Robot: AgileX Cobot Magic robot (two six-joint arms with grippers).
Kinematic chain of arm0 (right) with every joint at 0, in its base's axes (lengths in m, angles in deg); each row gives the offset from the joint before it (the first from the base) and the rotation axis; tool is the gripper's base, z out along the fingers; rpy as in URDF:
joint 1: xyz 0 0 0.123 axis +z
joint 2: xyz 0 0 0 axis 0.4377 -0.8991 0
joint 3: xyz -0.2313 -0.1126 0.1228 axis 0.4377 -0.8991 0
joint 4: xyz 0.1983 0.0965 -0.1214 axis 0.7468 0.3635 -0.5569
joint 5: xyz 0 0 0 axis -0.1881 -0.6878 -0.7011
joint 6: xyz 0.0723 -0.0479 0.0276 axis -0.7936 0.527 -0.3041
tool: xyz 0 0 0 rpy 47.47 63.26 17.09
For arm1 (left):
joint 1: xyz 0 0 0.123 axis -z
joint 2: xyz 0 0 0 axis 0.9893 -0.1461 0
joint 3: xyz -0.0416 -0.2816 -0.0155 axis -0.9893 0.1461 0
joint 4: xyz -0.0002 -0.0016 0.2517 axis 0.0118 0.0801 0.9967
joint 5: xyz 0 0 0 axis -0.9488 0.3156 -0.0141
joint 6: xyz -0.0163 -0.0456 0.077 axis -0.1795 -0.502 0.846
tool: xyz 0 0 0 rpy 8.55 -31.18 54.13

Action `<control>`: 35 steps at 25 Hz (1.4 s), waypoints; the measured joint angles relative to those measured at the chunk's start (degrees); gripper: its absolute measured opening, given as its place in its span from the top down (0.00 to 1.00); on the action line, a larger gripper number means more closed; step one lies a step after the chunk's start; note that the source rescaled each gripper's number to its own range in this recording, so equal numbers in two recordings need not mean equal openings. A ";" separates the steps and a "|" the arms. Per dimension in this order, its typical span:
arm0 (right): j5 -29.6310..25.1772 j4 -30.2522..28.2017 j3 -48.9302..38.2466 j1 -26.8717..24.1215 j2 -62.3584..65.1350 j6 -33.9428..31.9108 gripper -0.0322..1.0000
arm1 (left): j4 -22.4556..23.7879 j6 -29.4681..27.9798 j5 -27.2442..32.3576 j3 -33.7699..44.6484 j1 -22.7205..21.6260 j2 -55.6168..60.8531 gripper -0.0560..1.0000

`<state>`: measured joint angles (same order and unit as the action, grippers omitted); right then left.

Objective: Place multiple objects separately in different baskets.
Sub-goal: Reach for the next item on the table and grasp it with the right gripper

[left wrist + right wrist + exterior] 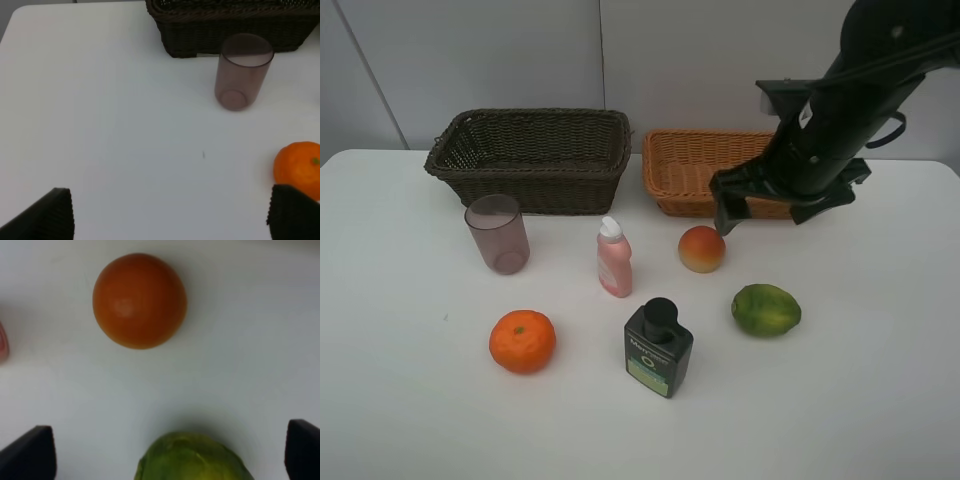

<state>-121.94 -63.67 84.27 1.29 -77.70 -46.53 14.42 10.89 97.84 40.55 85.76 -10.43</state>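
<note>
On the white table stand a mauve cup [498, 233], a pink bottle [614, 258] and a dark green bottle [658, 348]. A tangerine [522, 341], a peach [701, 249] and a lime [766, 309] lie near them. The dark brown basket [530, 117] and the light tan basket [672, 170] sit at the back. My right gripper [765, 212] hangs open in front of the tan basket, above the peach [139, 300] and lime [192, 457]. Only the left wrist view shows my left gripper [170, 220]. It is open over bare table, near the cup [242, 70] and tangerine [300, 167].
The right arm [850, 90] reaches in from the upper right, over part of the tan basket. A grey wall stands behind the baskets. Bare table lies along the front edge and at the far left and right.
</note>
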 joint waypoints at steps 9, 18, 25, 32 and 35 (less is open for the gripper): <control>16.13 -5.03 -3.18 1.23 -3.68 -12.78 0.02 | 0.00 0.00 0.00 0.00 0.00 0.00 0.00; 20.85 -16.98 -4.18 3.09 -6.88 -25.33 0.02 | 0.00 0.00 0.00 0.00 0.00 0.00 0.00; 23.34 -20.73 -4.29 5.33 -10.02 -30.78 0.02 | 0.00 0.00 0.00 0.00 0.00 0.00 0.00; 24.86 -33.65 -5.08 5.33 -11.68 -44.04 0.02 | 0.00 0.07 0.00 0.00 0.00 0.00 0.00; 25.00 -37.34 -5.08 5.33 -12.53 -48.16 0.02 | 0.00 0.12 0.00 0.00 0.00 0.00 0.00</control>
<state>-96.94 -101.01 79.19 6.62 -90.24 -94.68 14.42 11.01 97.84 40.55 85.76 -10.43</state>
